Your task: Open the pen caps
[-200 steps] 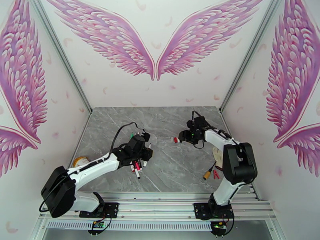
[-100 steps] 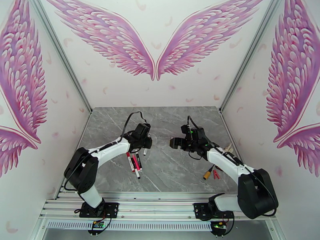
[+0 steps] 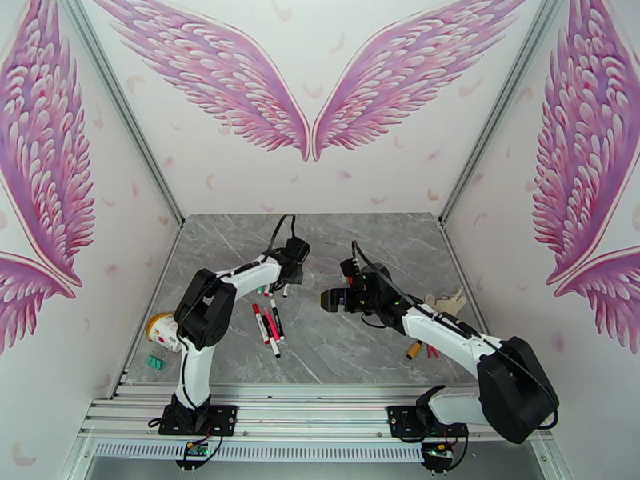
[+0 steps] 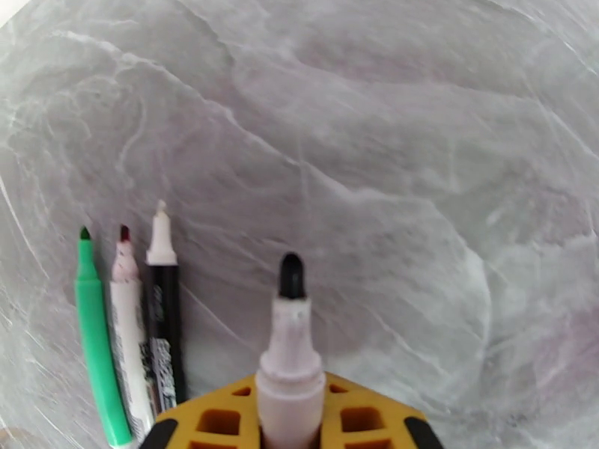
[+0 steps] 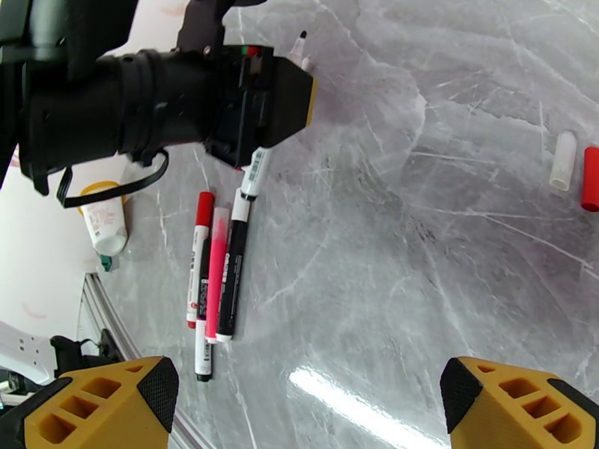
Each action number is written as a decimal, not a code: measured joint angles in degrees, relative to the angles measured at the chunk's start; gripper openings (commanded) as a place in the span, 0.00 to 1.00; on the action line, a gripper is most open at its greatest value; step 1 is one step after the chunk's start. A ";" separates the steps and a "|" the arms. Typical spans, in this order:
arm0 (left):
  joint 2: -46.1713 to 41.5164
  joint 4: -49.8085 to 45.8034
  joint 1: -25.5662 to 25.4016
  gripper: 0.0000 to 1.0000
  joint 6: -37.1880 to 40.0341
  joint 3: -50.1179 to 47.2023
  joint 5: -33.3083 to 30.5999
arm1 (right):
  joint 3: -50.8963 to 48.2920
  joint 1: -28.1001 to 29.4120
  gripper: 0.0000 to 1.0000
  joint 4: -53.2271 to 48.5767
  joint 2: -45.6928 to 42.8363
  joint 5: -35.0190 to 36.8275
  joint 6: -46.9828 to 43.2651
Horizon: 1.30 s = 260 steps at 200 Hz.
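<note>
In left gripper [image 4: 290, 422], uncapped pen [image 4: 290, 346]

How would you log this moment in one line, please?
left gripper: shut on black-tipped pen, uncapped | right gripper: open, empty, above table | red cap: loose on table
</note>
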 measured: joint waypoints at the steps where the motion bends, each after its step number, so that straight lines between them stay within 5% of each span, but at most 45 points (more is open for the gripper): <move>1: 0.11 -0.07 0.02 0.07 -0.02 0.11 -0.11 | 0.00 0.04 0.99 0.00 0.00 0.02 0.02; 133: 8.07 -6.88 1.20 0.35 -2.19 8.44 -5.55 | 0.00 0.42 0.99 0.31 0.00 2.12 0.63; 188: 7.89 -6.95 1.16 0.36 -2.21 8.41 -6.16 | 0.00 0.42 0.99 -0.61 -0.59 2.12 0.66; 260: -14.25 -5.09 1.11 0.36 -7.26 -8.48 -0.94 | 0.02 1.42 0.99 -3.63 -3.15 2.05 0.61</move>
